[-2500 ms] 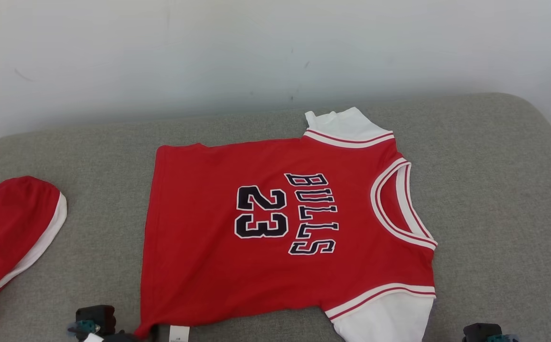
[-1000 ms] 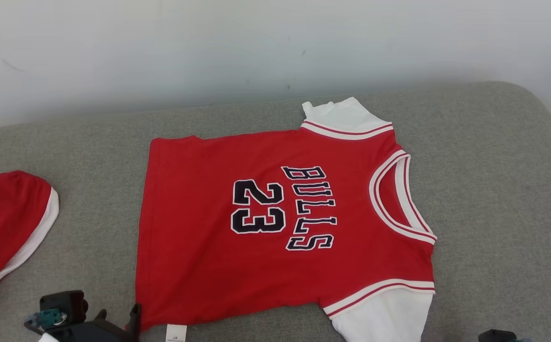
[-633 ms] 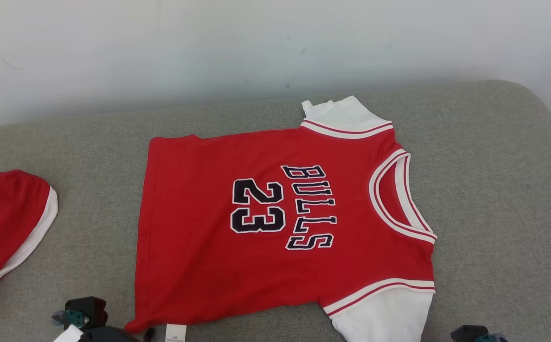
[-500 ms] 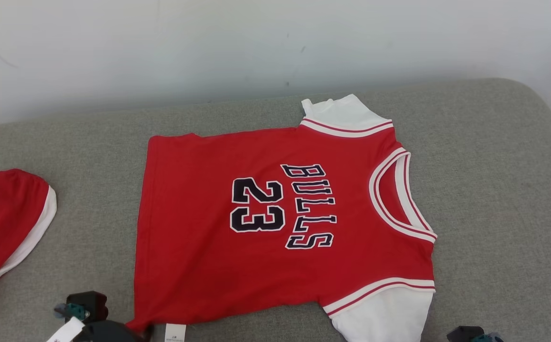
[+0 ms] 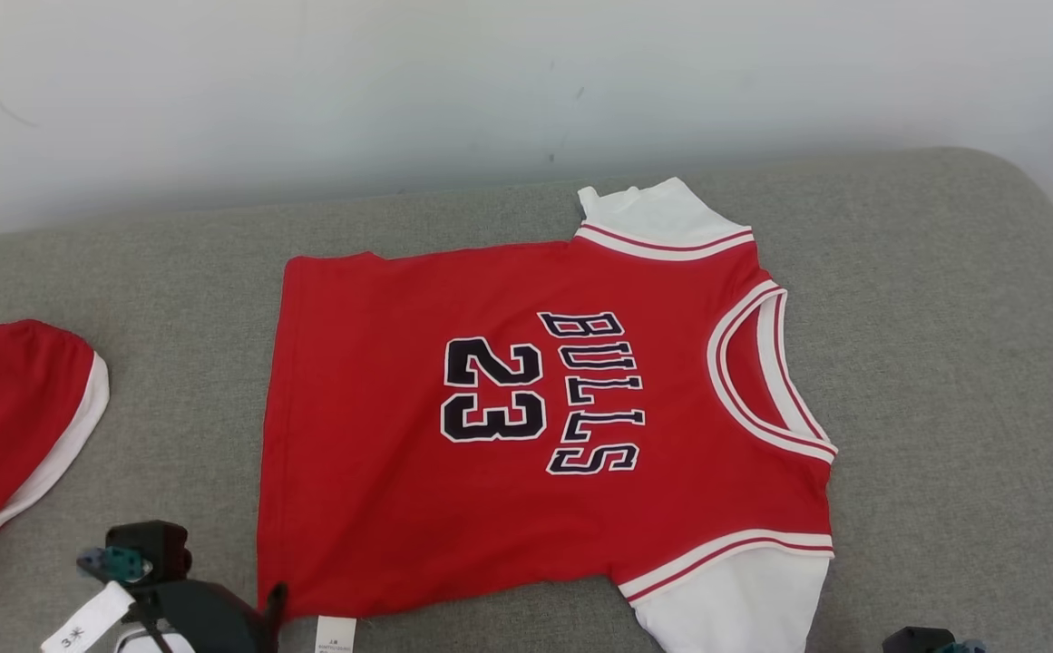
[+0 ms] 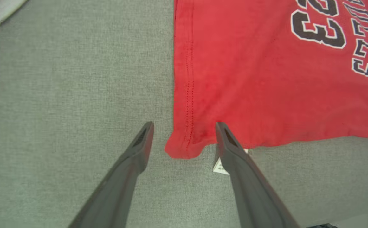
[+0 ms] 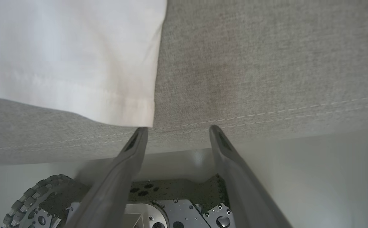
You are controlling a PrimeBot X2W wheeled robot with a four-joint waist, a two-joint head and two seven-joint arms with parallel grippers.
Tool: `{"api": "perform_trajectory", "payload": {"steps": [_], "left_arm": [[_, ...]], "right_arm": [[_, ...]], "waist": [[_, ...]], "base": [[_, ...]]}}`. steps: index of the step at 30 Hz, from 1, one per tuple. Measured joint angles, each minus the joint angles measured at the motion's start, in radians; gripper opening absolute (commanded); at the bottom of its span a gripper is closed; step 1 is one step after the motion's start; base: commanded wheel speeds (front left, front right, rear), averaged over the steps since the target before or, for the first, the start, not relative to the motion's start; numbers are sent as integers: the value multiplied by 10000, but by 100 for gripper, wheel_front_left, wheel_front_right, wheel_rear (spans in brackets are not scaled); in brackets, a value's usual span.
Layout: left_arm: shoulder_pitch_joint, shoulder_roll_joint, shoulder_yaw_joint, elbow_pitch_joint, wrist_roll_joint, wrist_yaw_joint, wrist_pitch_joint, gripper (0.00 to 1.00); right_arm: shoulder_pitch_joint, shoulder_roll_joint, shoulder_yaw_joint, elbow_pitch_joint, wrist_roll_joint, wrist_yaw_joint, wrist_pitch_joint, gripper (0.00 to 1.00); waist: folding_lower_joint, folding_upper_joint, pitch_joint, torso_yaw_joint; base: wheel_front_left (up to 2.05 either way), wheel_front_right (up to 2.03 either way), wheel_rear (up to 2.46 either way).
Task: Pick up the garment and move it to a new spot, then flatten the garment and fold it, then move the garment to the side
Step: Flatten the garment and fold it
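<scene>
The garment [image 5: 535,426] is a red jersey with "BULLS 23" and white sleeves, spread flat on the grey cushion [image 5: 943,363]. In the left wrist view my left gripper [image 6: 184,126] stands open, and the jersey's near hem corner [image 6: 184,145] lies between its two fingers. One finger rests over the red cloth beside a white tag [image 6: 220,166]. My right gripper [image 7: 177,129] is open too, at the cushion's front seam, just right of the white sleeve's corner [image 7: 76,63]. It holds nothing.
A second red and white garment [image 5: 9,435] lies at the cushion's left end. A white wall [image 5: 490,82] rises behind. Below the cushion's front edge, the right wrist view shows my base and a wheel [image 7: 38,196].
The hem corner, drawn out to a point half a second ago, now lies squarer. My left gripper has risen a little in the head view. The right gripper has hardly moved.
</scene>
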Motion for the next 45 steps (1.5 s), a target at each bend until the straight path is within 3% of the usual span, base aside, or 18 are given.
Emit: {"api": "perform_trajectory", "payload": {"steps": [28,45], "left_arm": [[-633,-115,-230,1266,510,8,771,100],[-1053,-355,-430,1764,500,-8,677,100]], "right_arm": [[2,178,263,-489,-178,0,880,100],[-617,240,435,-384,-688,15,675,100]], "waist": [[-1,0,582,-47],[-1,0,608,172]], "base": [[0,0,0],[0,0,0]]}}
